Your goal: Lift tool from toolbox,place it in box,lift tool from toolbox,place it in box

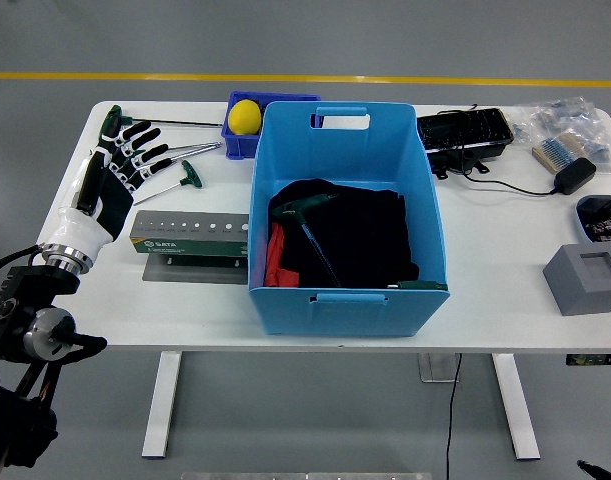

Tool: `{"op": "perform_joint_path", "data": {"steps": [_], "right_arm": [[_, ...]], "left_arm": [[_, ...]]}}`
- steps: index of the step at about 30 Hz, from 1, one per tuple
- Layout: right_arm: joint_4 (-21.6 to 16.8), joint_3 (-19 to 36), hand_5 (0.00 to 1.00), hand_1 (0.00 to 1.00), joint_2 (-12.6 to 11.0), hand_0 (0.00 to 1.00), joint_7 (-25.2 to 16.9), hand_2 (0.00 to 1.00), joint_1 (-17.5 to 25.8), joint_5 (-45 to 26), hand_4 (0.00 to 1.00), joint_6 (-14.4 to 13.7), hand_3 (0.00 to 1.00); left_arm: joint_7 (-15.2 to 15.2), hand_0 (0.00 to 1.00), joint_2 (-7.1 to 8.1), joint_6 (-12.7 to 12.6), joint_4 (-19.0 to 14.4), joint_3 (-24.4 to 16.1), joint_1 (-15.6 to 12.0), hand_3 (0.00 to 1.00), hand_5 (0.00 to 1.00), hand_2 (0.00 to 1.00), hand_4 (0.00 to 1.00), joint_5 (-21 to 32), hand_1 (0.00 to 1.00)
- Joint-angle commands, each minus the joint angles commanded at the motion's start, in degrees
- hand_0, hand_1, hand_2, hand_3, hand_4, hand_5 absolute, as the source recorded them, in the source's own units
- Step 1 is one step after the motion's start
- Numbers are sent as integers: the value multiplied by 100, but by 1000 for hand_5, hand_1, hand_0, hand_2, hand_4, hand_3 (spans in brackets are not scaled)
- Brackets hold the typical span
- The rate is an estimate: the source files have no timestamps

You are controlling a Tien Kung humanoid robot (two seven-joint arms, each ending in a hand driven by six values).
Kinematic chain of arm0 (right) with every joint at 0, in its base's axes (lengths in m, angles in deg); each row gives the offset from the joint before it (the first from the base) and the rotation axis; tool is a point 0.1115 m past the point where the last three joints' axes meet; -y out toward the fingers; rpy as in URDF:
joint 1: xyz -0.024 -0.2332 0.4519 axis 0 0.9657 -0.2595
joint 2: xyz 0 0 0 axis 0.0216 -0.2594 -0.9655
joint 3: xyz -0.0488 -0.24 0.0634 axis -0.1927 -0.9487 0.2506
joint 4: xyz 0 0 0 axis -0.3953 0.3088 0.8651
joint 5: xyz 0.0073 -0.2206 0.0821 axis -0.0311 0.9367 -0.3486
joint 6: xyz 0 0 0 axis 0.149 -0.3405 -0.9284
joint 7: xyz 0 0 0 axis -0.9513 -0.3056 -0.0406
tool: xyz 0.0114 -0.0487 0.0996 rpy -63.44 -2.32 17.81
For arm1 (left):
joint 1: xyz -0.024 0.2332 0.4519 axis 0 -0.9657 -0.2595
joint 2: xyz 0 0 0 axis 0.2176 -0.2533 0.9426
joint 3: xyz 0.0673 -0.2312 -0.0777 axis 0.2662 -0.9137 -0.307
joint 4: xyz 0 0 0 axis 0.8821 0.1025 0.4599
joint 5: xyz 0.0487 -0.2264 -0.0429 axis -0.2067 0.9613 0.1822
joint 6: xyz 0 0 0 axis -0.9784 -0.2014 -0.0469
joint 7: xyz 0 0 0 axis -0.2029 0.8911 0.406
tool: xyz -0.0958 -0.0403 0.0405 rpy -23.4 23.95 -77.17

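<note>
A big blue box (345, 215) stands mid-table, lined with dark cloth; a green T-handle tool (310, 228) lies inside it. Left of the box sits a grey tool holder (190, 238) with a row of holes. Four green T-handle tools (175, 170) lie on the table beyond it, at the far left. My left hand (115, 170), white and black, hovers over the table's left edge with fingers spread, holding nothing, just left of those tools. My right arm is out of view.
A small blue bin with a yellow ball (245, 117) stands behind the box's left corner. At the right are a black tray (465, 132), a charger with cable (571, 176), a brush (557, 152), plastic bags and a grey foam block (587, 280).
</note>
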Motion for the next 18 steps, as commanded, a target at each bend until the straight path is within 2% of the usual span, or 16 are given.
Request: {"op": "perform_joint_path", "data": {"steps": [3, 4, 9, 10, 15, 16, 18], "right_arm": [[-1, -9, 656, 594, -5, 614, -2, 668, -7, -4, 770, 3, 538], [-1, -9, 656, 594, -5, 616, -2, 668, -8, -3, 770, 3, 538], [-2, -8, 656, 594, -11, 616, -2, 668, -17, 9, 770, 7, 538], [-2, -8, 656, 594, -10, 615, -3, 668, -18, 7, 769, 7, 538], [-3, -22, 656, 594, -13, 615, -5, 668, -21, -12, 769, 9, 538], [-3, -20, 655, 594, -13, 616, -3, 668, -21, -7, 769, 10, 538], [-4, -24, 655, 594, -15, 616, -2, 668, -22, -10, 769, 13, 538]], "left_arm": [[94, 840, -4, 74, 36, 7, -6, 773, 846, 913, 932, -58, 873], [109, 976, -3, 101, 41, 11, -9, 858, 915, 998, 948, -63, 998], [171, 976, -7, 254, 80, 43, -22, 858, 915, 998, 948, -185, 998], [164, 995, -6, 272, 86, 46, -25, 896, 961, 998, 968, -206, 998], [143, 995, -6, 363, 121, 44, -46, 896, 961, 998, 968, -284, 998], [177, 998, -6, 378, 134, 47, -53, 961, 998, 998, 989, -334, 998], [222, 998, -12, 392, 149, 41, -61, 961, 998, 998, 989, -408, 998]]}}
